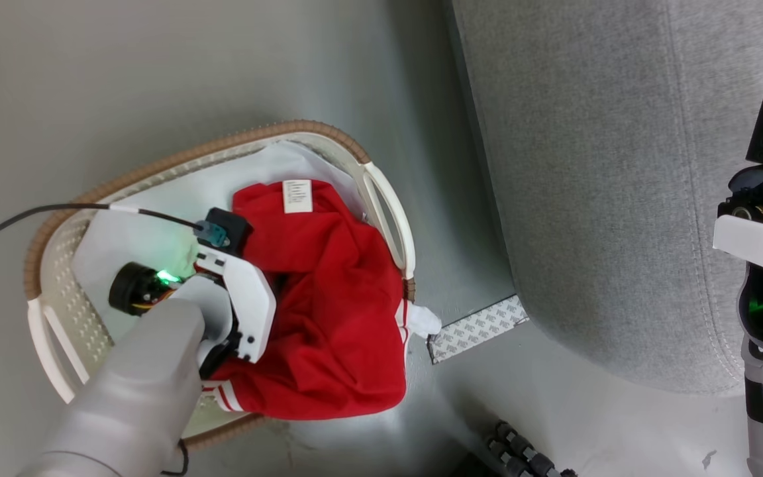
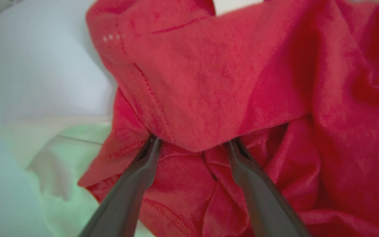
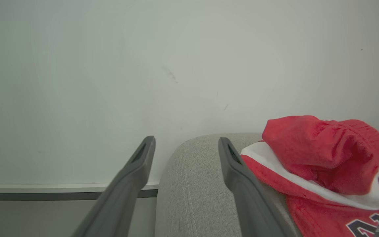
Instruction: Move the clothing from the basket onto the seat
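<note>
Clothing (image 1: 335, 305) is soft, light jersey, heaped toward 3 o'clock in the basket (image 1: 156, 165). Your left claw (image 2: 192, 143) stands wide astride a fold; pinch there. Right claw (image 3: 186, 144) is wide and empty.

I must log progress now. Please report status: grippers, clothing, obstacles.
Left gripper open, pressed into red garment in basket. Right gripper open, empty, over seat. Second red garment already on seat. Nothing blocking seen.

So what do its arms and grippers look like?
The left gripper and right gripper each have two long, dark grey fingers. The left arm is pale grey with a white wrist shell, a green light and a black cable. The right arm looks white, black and grey.
</note>
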You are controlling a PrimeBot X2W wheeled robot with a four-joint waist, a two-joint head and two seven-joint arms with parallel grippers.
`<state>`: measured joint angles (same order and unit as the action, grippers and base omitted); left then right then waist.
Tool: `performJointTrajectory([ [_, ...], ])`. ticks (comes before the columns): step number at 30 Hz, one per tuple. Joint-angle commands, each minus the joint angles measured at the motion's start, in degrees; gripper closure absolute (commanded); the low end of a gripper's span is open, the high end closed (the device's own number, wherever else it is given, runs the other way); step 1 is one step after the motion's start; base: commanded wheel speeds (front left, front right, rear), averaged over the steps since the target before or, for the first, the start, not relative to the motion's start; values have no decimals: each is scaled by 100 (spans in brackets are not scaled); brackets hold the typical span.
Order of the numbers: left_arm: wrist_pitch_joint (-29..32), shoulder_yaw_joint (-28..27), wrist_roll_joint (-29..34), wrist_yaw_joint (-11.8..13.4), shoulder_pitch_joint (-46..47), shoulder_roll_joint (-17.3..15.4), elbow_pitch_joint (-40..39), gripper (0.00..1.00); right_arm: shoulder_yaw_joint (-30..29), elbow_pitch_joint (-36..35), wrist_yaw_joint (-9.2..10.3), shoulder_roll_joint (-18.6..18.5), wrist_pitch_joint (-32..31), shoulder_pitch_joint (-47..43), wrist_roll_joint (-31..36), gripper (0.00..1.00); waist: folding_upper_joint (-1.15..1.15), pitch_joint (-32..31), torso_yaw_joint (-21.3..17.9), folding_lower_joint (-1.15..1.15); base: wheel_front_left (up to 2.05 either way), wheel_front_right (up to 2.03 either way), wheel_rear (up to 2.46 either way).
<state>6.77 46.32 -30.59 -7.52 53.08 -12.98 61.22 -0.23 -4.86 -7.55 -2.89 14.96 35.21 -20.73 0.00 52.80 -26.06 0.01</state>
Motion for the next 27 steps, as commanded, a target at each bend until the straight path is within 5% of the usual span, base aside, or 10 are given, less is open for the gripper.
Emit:
performJointTrajectory([
  [1,133,119,-115,6,84,-27,110,0,-18,2,13,9,18,13,-45,0,0,61,5,-1,0,0,0],
  [7,313,473,-228,6,199,-68,314,0,-18,38,13,9,19,-53,-73,0,0,97,17,-1,0,0,0],
  [8,294,516,-269,6,224,-82,329,7,-22,48,13,9,19,-59,-83,0,0,96,15,-1,0,0,0],
  [9,262,554,-303,6,255,-95,331,56,-24,59,13,9,19,-64,-90,0,0,92,13,-1,0,0,0],
  [11,143,627,-417,6,305,-107,294,100,-28,70,13,10,19,-73,-101,0,0,80,5,-1,0,0,0],
  [19,-338,868,-898,6,331,-239,121,100,68,217,13,9,19,119,-199,0,0,-135,-75,-1,0,0,0],
  [27,-1096,1386,-1385,6,-58,140,-366,100,-175,402,13,-4,19,-96,396,0,0,-1331,449,-1,0,0,0],
])
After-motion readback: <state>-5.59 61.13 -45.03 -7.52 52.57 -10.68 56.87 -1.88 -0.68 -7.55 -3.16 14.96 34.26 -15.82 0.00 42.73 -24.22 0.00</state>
